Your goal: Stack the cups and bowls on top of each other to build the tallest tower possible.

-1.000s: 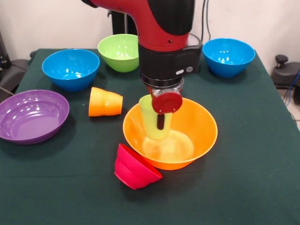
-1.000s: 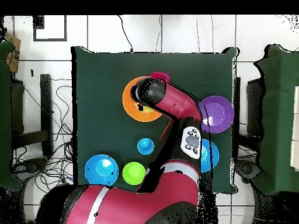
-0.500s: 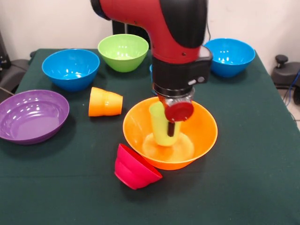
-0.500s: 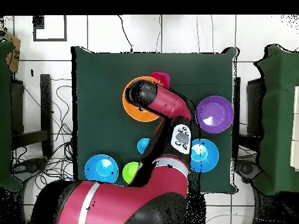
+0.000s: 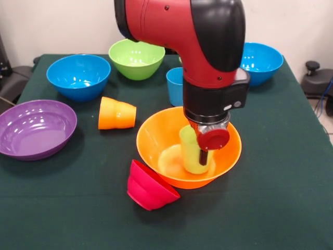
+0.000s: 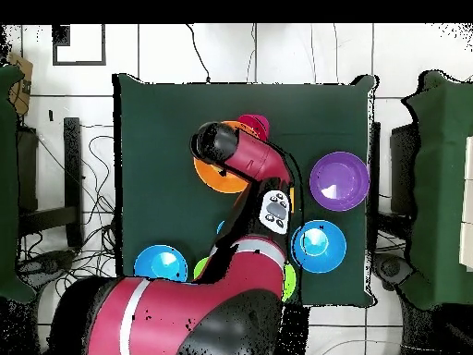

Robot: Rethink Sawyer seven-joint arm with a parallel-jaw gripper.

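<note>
So the glossy lime green plastic cup (image 5: 192, 150) is being held upright, clamped in the gripper (image 5: 204, 156), directly over the floor of the big orange plastic bowl (image 5: 156, 137), so it's pretty much straight down from here.

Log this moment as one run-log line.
phase: placing | gripper: shut on lime green cup | cup: upright inside orange bowl | red bowl: tipped against orange bowl
</note>
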